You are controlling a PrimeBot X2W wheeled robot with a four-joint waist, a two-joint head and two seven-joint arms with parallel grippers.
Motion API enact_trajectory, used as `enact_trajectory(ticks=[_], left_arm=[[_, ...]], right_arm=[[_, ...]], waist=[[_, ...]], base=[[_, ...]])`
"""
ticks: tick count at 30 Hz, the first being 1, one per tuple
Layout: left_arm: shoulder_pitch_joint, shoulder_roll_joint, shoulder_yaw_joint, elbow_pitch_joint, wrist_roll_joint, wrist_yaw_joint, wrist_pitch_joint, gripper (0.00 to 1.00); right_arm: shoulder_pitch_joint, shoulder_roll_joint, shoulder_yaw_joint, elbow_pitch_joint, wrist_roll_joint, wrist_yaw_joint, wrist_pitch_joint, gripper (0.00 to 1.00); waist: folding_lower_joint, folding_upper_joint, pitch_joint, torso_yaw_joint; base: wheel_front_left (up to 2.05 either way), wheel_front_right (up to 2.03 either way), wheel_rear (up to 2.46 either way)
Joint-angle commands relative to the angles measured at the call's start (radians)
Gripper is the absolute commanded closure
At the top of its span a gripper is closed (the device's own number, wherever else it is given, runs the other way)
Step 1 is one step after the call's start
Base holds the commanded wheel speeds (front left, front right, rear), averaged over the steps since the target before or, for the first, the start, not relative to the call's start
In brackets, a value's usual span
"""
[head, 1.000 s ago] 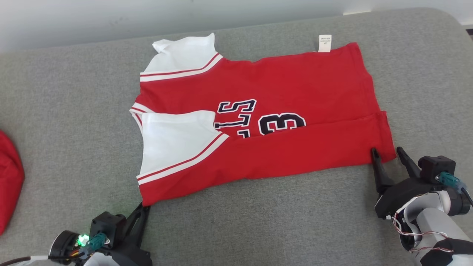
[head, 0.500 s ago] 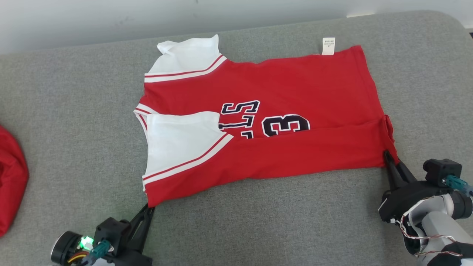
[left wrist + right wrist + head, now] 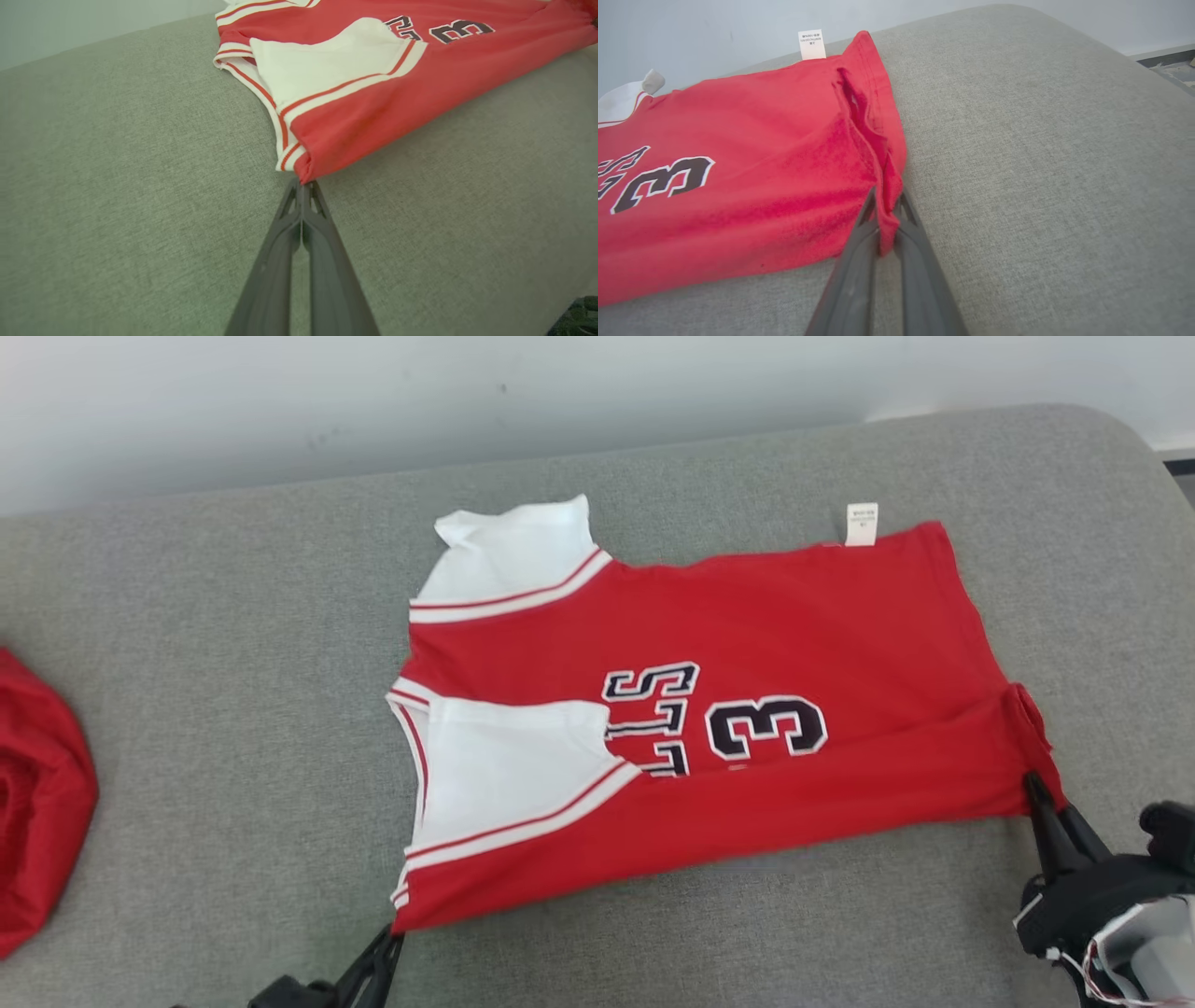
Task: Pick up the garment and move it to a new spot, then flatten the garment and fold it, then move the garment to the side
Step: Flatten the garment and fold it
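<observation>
The garment (image 3: pixel 747 644) is a red jersey with white sleeves and dark lettering, lying partly folded on the grey cushion (image 3: pixel 233 635). My left gripper (image 3: pixel 392 935) is at its near left corner, fingers pressed together on the red hem. In the left wrist view the left gripper (image 3: pixel 303 183) pinches that corner of the garment (image 3: pixel 373 107). My right gripper (image 3: pixel 1034 786) is shut on the near right corner. In the right wrist view the right gripper (image 3: pixel 886 200) clamps a fold of the garment (image 3: pixel 738 200).
A second red cloth (image 3: pixel 37 803) lies at the cushion's left edge. A pale wall (image 3: pixel 467 401) runs behind the cushion. Bare grey cushion surrounds the jersey on the left, front and right; its rounded right corner (image 3: pixel 1120 457) drops off.
The right gripper has shut on the jersey's near right corner, having stood open a second ago. The head camera shifted, so the whole scene sits lower and further right.
</observation>
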Motion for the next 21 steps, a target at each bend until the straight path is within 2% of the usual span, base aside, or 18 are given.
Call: enact_trajectory(ticks=[1, 9, 16, 17, 18, 19, 20, 21], left_arm=[[0.021, 0.012, 0.002, -0.007, 0.002, 0.005, 0.003, 1.00], [0.088, 0.013, -0.041, -0.066, -0.022, -0.004, 0.033, 1.00], [0.073, -0.008, -0.054, 0.002, -0.035, -0.013, 0.004, 1.00], [0.069, -0.012, -0.055, 0.014, -0.036, -0.016, -0.002, 1.00], [0.066, -0.015, -0.056, 0.025, -0.036, -0.017, -0.006, 1.00], [0.064, -0.018, -0.057, 0.036, -0.035, -0.018, -0.010, 1.00], [0.063, -0.022, -0.059, 0.045, -0.035, -0.019, -0.015, 0.96], [0.061, -0.025, -0.061, 0.054, -0.036, -0.019, -0.015, 0.70]], right_arm=[[0.015, -0.010, -0.001, -0.006, 0.008, -0.001, 0.000, 1.00], [0.098, -0.075, 0.033, -0.065, 0.082, -0.001, 0.000, 1.00], [0.106, -0.094, 0.056, -0.053, 0.104, -0.001, 0.000, 1.00], [0.102, -0.093, 0.056, -0.046, 0.102, -0.001, 0.000, 0.98], [0.098, -0.090, 0.057, -0.041, 0.100, -0.001, 0.000, 0.71], [0.094, -0.089, 0.055, -0.034, 0.094, -0.001, 0.000, 0.04], [0.090, -0.089, 0.050, -0.028, 0.083, -0.001, 0.000, 0.00], [0.087, -0.085, 0.043, -0.024, 0.076, -0.001, 0.000, 0.00]], waist=[[0.0000, 0.0000, -0.008, 0.007], [0.0000, 0.0000, -0.019, 0.027], [0.0000, 0.0000, -0.018, 0.027], [0.0000, 0.0000, -0.021, 0.026], [0.0000, 0.0000, -0.023, 0.025], [0.0000, 0.0000, -0.025, 0.025], [0.0000, 0.0000, -0.027, 0.024], [0.0000, 0.0000, -0.030, 0.024]], base=[[0.00, 0.00, 0.00], [0.00, 0.00, 0.00], [0.00, 0.00, 0.00], [0.00, 0.00, 0.00], [0.00, 0.00, 0.00], [0.00, 0.00, 0.00], [0.00, 0.00, 0.00], [0.00, 0.00, 0.00]])
